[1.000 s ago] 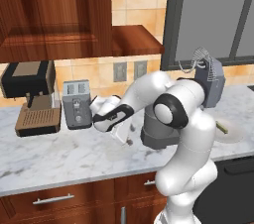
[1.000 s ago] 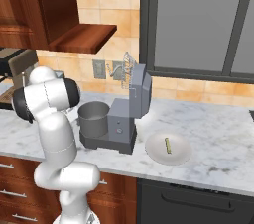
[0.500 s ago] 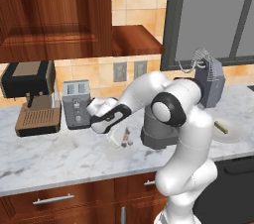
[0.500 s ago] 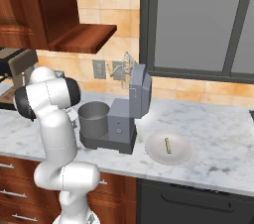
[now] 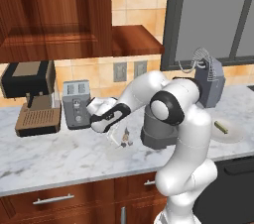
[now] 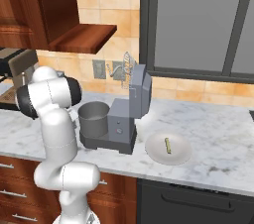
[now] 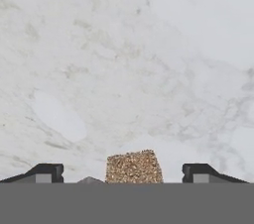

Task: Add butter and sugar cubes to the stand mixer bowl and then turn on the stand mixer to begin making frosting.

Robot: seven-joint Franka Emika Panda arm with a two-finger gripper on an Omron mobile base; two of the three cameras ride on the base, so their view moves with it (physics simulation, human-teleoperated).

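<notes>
Gripper (image 7: 122, 173) jaws stand wide apart, one dark tip at each side of the hand view, with the tan-brown sugar cube (image 7: 133, 167) on the marble bench (image 7: 124, 59) between them; neither tip touches it. From the left base camera the gripper (image 5: 119, 139) hangs low over the bench (image 5: 54, 156) in front of the silver toaster (image 5: 76, 104), fingers pointing down, and the brown cube (image 5: 126, 142) shows as a small speck right beneath them. The brown cube stands out against the pale marble.

To the right of that spot stands the stand mixer (image 6: 130, 109), its head tilted up and back so the wire whisk (image 6: 127, 67) points out and up toward the wall. The stand mixer bowl (image 6: 94, 119) sits upright on the mixer's flat base, open mouth up; in the left base view it is mostly hidden behind the arm's elbow (image 5: 166, 109).

Further right, well apart from the cube, a white plate (image 6: 184, 153) lies on the bench with the butter (image 6: 168, 144) on it. The stick lies flat, its long axis running roughly front to back in the right base view, tipped a little; in the left base view the butter (image 5: 221, 127) reads as a slanted bar on the plate (image 5: 233, 136).

A black-and-brown coffee machine (image 5: 30, 96) stands left of the toaster.
</notes>
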